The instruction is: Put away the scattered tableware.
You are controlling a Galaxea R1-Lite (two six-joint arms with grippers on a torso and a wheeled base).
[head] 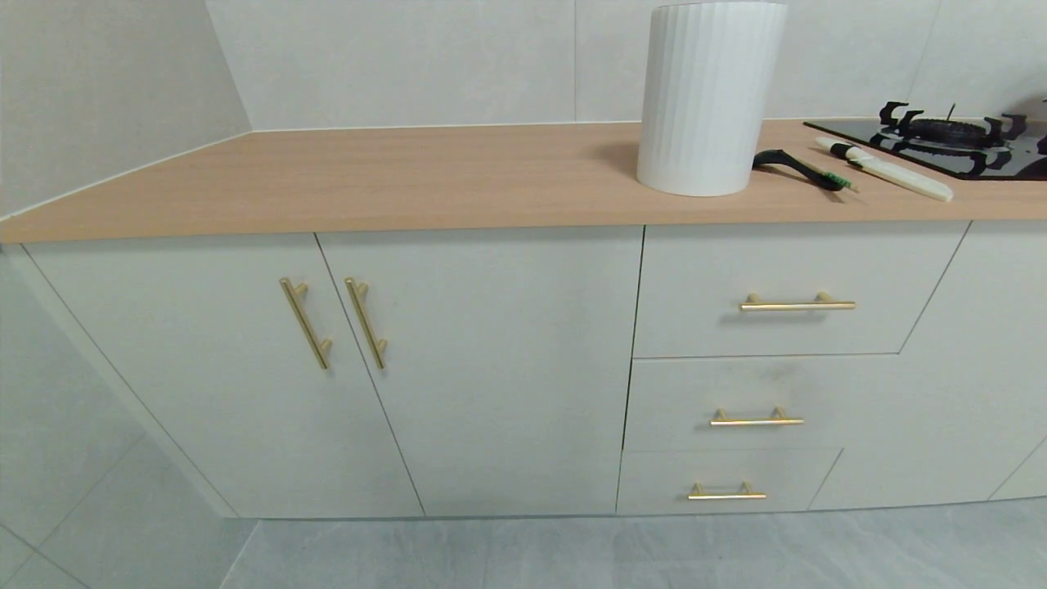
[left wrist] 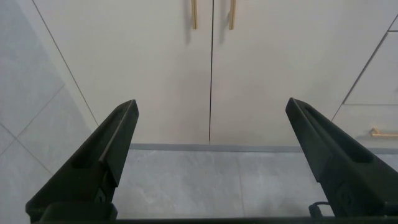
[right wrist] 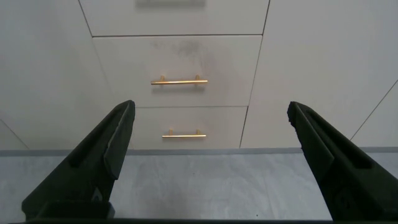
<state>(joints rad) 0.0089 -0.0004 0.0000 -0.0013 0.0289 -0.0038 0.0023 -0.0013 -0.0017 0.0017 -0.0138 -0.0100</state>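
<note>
Just beside the ribbed white cylinder [head: 710, 98] on the wood-grain counter [head: 368, 176] lie a curved black utensil [head: 797, 168] and a slim cream knife [head: 887, 169]. Below it, the left gripper [left wrist: 211, 107] and right gripper [right wrist: 211, 109] gape, empty.

Soft, even, bright light; the white canister [head: 707, 98] throws only a faint shadow on the countertop [head: 393, 176].

- Wooden countertop [head: 368, 176] spanning left to right.
- Black stove [head: 953, 131] at its far right end.
- Below: two cabinet doors [head: 483, 368] left, three gold-handled drawers [head: 777, 270] right.
</note>
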